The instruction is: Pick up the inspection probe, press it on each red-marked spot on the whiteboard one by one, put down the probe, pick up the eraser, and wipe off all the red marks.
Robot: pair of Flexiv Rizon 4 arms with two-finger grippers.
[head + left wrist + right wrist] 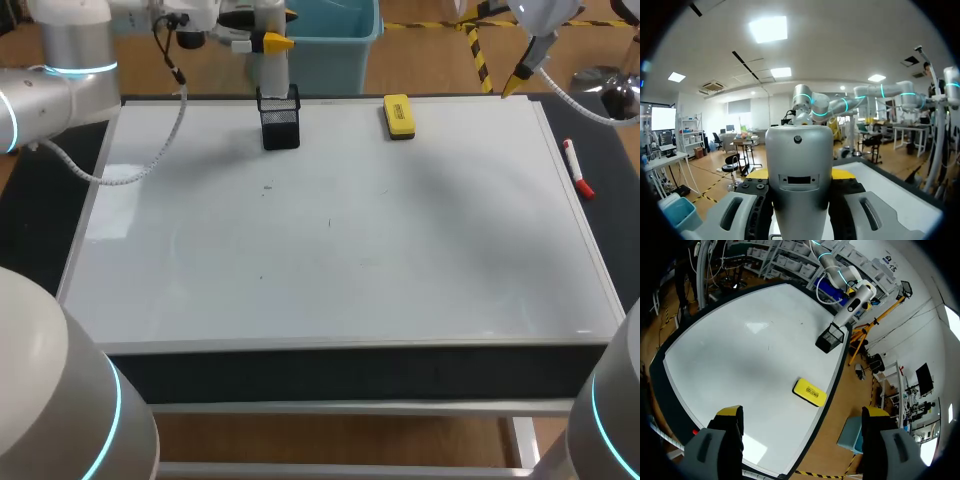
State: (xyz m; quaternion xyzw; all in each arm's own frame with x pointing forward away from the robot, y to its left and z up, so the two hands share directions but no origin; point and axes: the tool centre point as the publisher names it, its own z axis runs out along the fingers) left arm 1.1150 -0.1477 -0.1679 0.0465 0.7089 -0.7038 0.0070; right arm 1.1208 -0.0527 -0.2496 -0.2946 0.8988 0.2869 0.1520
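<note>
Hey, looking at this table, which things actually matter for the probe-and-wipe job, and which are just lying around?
For the job:
inspection probe
whiteboard
yellow eraser, lying on the whiteboard

Just lying about:
black mesh holder, only housing the inspection probe
red marker, lying off the whiteboard, beside it

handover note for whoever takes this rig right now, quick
Left gripper: fingers shut on the inspection probe, upright over the black mesh holder at the far edge of the whiteboard.
Right gripper: open, empty, high over the far right corner.
Eraser: lying on the board's far edge, untouched.
Board: only tiny dark specks, no clear red marks visible.
Left: confirm the spots, press them if needed, park the probe, wipe.
</note>
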